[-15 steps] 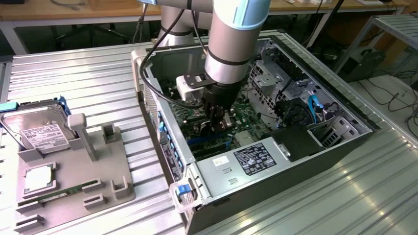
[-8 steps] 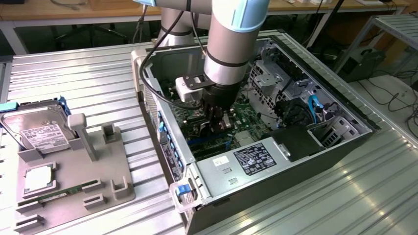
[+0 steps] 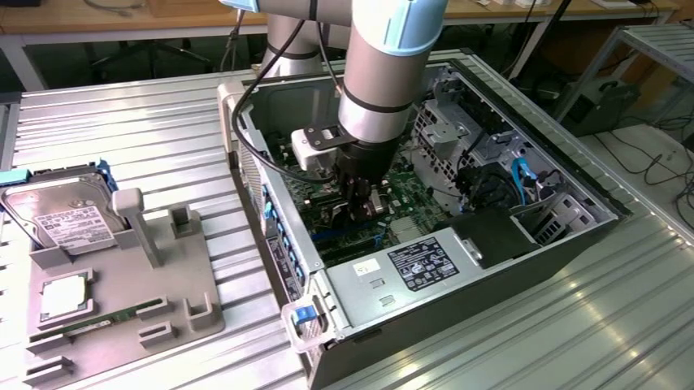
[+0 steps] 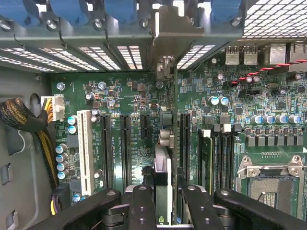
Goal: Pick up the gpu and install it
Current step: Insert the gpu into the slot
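Exterior view: arm vertical, hand (image 3: 363, 203) gripping gpu (image 4: 163, 158).

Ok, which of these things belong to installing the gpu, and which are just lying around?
In the job: gpu, gripper closed on it, motherboard, computer case.
Lying about: hard drive, RAM stick, grey holder.

Bright, even daylight falls on the ribbed tabletop (image 3: 141, 130), which gives pale glare at the exterior view's right. Inside the case (image 3: 564, 236) it is darker. The wrist view is sharp on the motherboard (image 4: 120, 96); the near pincer (image 4: 163, 201) is soft.
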Available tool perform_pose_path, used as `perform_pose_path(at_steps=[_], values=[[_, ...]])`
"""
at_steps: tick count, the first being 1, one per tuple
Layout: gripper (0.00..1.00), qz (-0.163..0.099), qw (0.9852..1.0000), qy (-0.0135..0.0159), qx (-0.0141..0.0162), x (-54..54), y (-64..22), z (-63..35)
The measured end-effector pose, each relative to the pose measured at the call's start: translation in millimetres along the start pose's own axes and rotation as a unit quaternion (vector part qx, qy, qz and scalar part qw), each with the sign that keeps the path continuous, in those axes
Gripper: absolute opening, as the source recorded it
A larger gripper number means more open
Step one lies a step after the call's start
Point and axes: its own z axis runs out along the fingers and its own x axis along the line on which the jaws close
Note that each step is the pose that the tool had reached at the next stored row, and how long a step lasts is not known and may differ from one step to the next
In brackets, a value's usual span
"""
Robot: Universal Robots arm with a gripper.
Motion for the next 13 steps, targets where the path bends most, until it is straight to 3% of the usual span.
perform_pose_path(at_steps=[13], values=[[0.27,0.0,1.0,0.0,0.0,0.0,0.0,0.0]])
